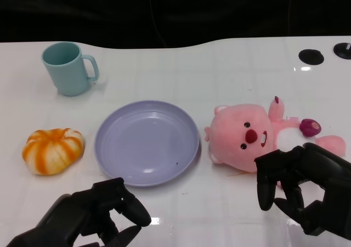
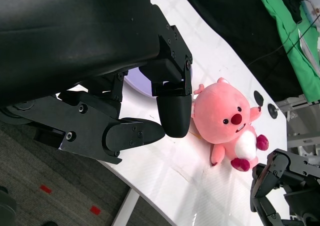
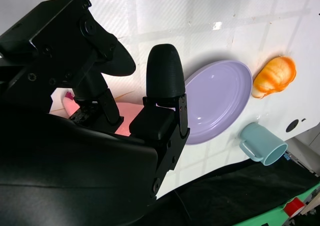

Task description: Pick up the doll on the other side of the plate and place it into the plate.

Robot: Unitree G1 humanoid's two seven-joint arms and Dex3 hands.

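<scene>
The pink plush doll (image 1: 247,137) lies on its back on the white table, just right of the empty lilac plate (image 1: 148,140). My right hand (image 1: 307,188) hovers at the doll's belly and legs with its fingers apart, covering part of the body and holding nothing. In the right wrist view a patch of the pink doll (image 3: 125,118) shows between the fingers, with the plate (image 3: 220,98) beyond. My left hand (image 1: 90,214) hovers near the front edge below the plate, loosely curled and empty. The left wrist view shows the doll (image 2: 230,118) and my right hand (image 2: 285,186) beside it.
A teal mug (image 1: 68,69) stands at the back left. An orange-and-white pumpkin-shaped toy (image 1: 53,150) lies left of the plate. Two round black openings (image 1: 311,56) sit in the tabletop at the back right. Beyond the table's far edge all is dark.
</scene>
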